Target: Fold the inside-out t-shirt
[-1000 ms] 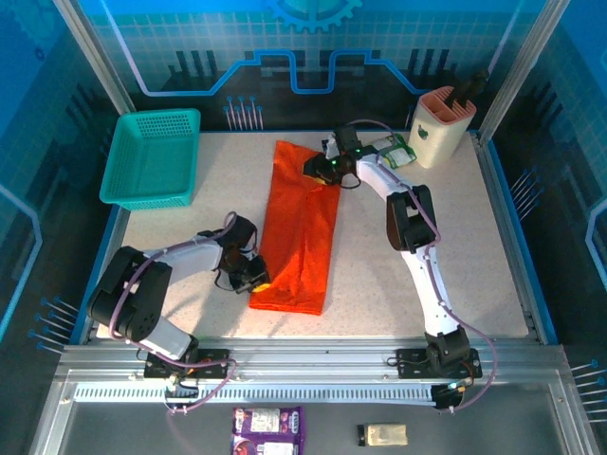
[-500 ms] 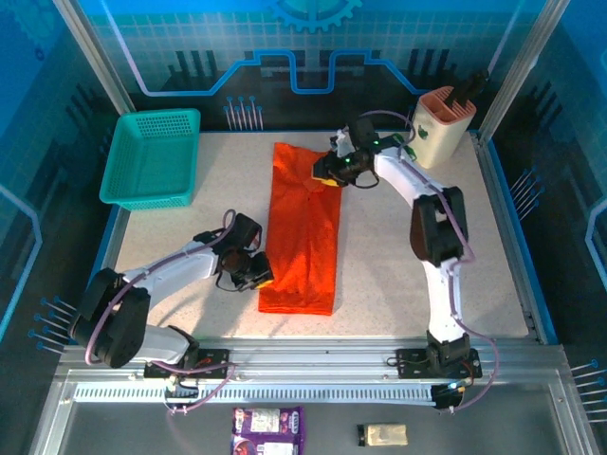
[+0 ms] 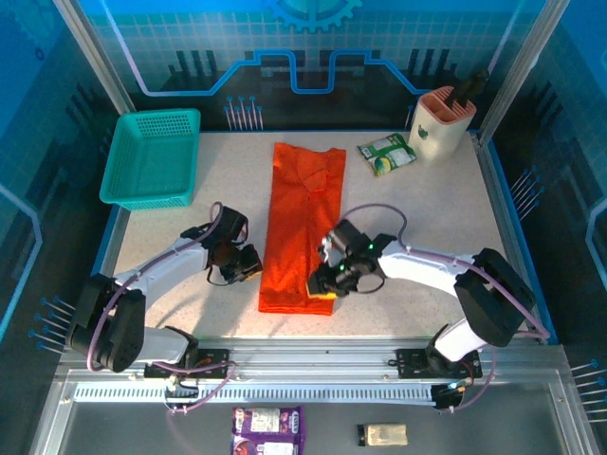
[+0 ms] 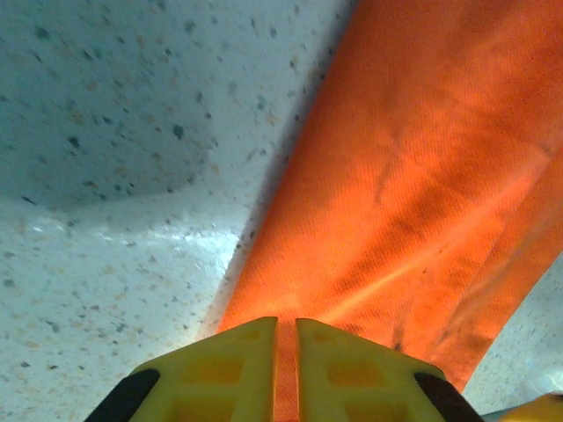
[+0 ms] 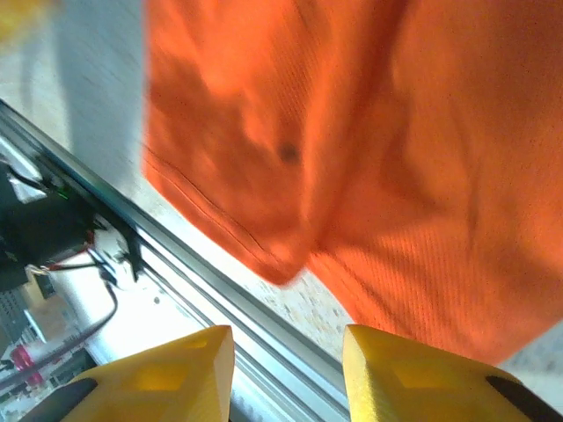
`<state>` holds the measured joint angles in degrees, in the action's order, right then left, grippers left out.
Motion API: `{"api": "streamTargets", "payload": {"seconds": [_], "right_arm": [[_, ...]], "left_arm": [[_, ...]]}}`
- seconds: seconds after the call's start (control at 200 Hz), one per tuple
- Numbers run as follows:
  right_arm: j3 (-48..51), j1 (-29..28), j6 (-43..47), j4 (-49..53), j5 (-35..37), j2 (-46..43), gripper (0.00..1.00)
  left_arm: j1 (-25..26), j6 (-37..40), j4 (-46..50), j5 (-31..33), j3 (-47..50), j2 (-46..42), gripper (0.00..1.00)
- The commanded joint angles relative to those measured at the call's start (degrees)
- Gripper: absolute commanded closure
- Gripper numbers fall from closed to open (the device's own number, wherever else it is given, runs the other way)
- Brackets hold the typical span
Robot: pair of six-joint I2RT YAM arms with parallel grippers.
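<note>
The right tool (image 3: 325, 288) has swung from the far end of the inside-out t-shirt (image 3: 303, 218) to its near right corner, fingers apart. The left tool (image 3: 249, 269) stays at the near left edge, fingers almost together. The shirt lies as a long strip down the middle of the counter (image 3: 436, 227), so a crosswise fold from the near end looks next.

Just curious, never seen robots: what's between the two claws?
The t-shirt: its near end lies between the left gripper and right gripper, in the top view.

Left pincer (image 3: 252, 273) seemingly pressed shut, right pincer (image 3: 326, 290) parted, both arms low
</note>
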<state>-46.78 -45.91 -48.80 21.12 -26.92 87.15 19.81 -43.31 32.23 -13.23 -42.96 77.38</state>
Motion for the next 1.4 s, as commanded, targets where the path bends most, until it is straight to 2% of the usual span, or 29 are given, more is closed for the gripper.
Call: {"api": "streamTargets", "payload": {"seconds": [0.0,0.215,0.45,0.5,0.635,0.73,0.861,0.936,1.066,1.256,1.396], "right_arm": [[2.9,-4.1,-9.4,-10.6,1.9,-0.8,0.61],[3.6,-7.6,-12.6,-15.9,2.9,4.9,0.60],[1.0,-7.8,-12.0,-14.3,4.1,7.5,0.61],[0.6,-7.7,-11.9,-14.0,4.2,7.7,0.67],[-1.5,-8.3,-12.0,-13.0,4.1,6.2,0.91],[-4.6,-9.0,-12.0,-12.2,3.6,5.3,1.00],[-6.3,-9.5,-12.4,-14.7,1.5,4.3,1.00],[-1.9,-9.5,-14.7,-19.6,1.2,4.1,1.00],[4.8,-8.7,-19.8,-29.7,-0.6,9.3,1.00],[5.5,-8.0,-17.8,-23.7,3.5,8.5,1.00],[4.6,-7.5,-15.9,-20.0,4.6,6.4,1.00]], "left_arm": [[-1.8,2.9,-0.3,-1.3,0.8,-0.7,0.86],[-3.0,3.7,-0.6,-2.3,1.5,-1.1,0.86],[-3.6,4.0,-0.4,-2.6,2.3,-2.0,0.86],[-3.7,4.1,-0.4,-2.7,2.4,-2.1,0.86],[-4.1,4.5,0.3,-2.9,1.8,-2.5,0.86],[-4.3,4.9,1.2,-2.9,1.2,-3.3,0.86],[-4.5,5.3,2.2,-3.3,0.8,-3.7,0.86],[-4.5,5.5,2.3,-4.3,0.9,-3.7,0.85],[-4.5,6.0,2.3,-5.7,1.6,-3.5,0.85],[-3.6,7.0,3.8,-8.6,2.3,-4.7,0.84],[-0.4,6.3,3.6,-10.5,3.0,-5.8,0.84]]}}
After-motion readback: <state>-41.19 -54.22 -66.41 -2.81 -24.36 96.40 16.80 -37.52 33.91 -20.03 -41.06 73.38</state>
